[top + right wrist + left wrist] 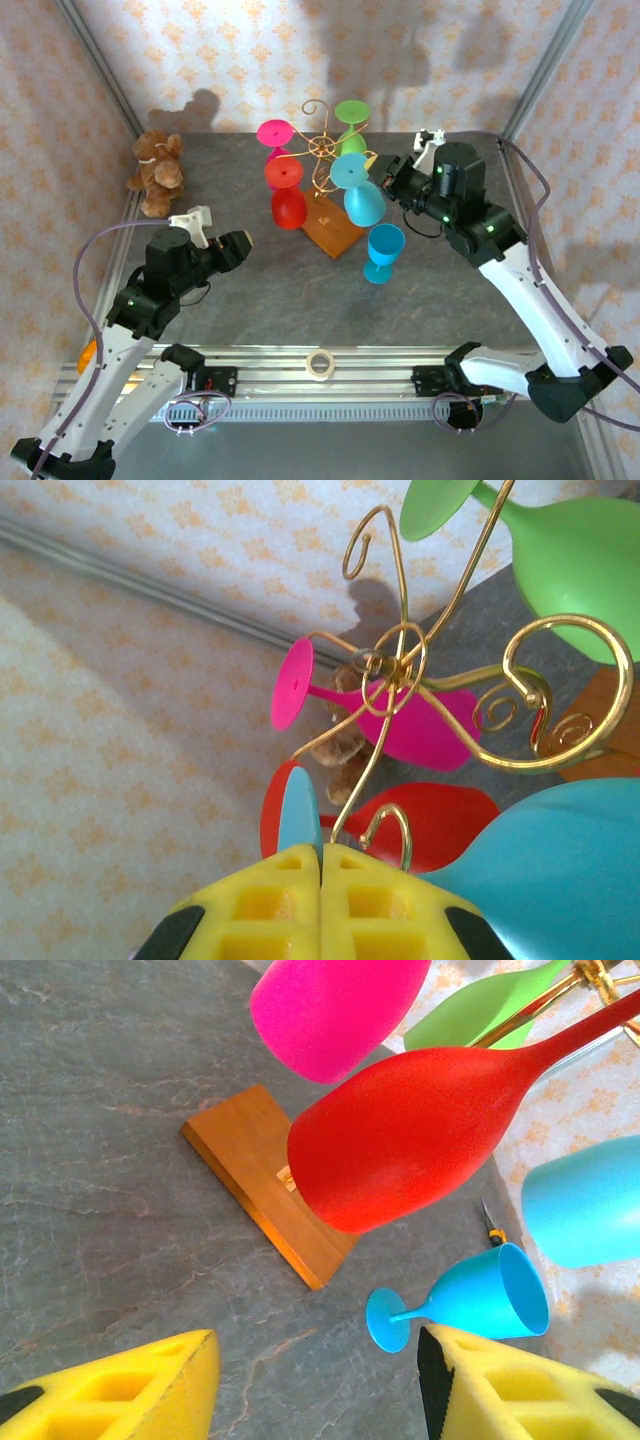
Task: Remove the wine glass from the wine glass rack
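Note:
The wine glass rack (322,150), gold wire on a wooden base (335,235), stands mid-table with several coloured glasses hanging upside down from it. My right gripper (385,178) is at its right side, shut on the stem of the turquoise wine glass (362,200), which still hangs on a scroll arm. In the right wrist view the yellow fingers (290,900) meet, with the glass's foot (300,815) left of them and its bowl (560,860) to the right. My left gripper (240,248) hovers open to the left of the rack, with nothing between its fingers (150,1390).
A blue glass (384,250) stands upright on the table right of the base. Red (288,207), pink (275,135) and green (350,115) glasses hang on the rack. A teddy bear (157,172) sits at the back left. A tape roll (319,364) lies on the front rail.

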Robot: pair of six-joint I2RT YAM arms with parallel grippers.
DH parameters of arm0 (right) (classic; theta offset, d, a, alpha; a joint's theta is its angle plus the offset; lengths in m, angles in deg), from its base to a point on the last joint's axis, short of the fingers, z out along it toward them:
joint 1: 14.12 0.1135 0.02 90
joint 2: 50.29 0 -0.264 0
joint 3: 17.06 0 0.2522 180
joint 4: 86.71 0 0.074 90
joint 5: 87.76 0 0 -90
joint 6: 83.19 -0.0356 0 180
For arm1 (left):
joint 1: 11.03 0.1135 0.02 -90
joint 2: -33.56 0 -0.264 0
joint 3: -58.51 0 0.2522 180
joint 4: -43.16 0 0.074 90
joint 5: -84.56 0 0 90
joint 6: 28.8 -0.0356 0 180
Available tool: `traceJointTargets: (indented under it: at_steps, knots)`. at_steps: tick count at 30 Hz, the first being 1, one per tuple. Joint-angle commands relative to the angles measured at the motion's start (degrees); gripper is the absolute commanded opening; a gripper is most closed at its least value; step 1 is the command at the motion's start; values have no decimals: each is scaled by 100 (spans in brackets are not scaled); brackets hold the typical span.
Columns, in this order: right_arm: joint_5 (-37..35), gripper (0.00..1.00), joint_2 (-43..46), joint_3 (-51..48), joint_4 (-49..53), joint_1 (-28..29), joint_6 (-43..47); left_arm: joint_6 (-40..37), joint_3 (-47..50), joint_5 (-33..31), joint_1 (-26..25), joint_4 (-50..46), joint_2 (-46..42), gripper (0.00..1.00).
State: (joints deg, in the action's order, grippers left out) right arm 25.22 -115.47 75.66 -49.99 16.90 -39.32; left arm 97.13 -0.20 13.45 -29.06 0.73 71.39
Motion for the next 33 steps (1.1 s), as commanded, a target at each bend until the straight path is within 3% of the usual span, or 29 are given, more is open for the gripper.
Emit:
traceJointTargets:
  at_steps: [1,7,17,23,27,33]
  knots:
    - [388,0,280,-10,368,-9,502,-70,-181,-184,-13,-320,-73,55]
    - [634,0,598,-79,943,164,1096,37,-128,-157,-17,-554,-107,54]
    - [272,0,650,-38,1534,1345,2238,119,-558,-439,-22,-1865,-155,54]
    - [-137,0,446,97,1658,2186,2882,376,-534,-206,-17,-2430,-252,54]
    - [-619,0,200,121,1674,2924,3349,528,-502,-65,-16,-2691,-322,54]
    - [-2001,0,-226,136,1697,4173,4155,1018,-74,526,-17,-2575,-501,54]
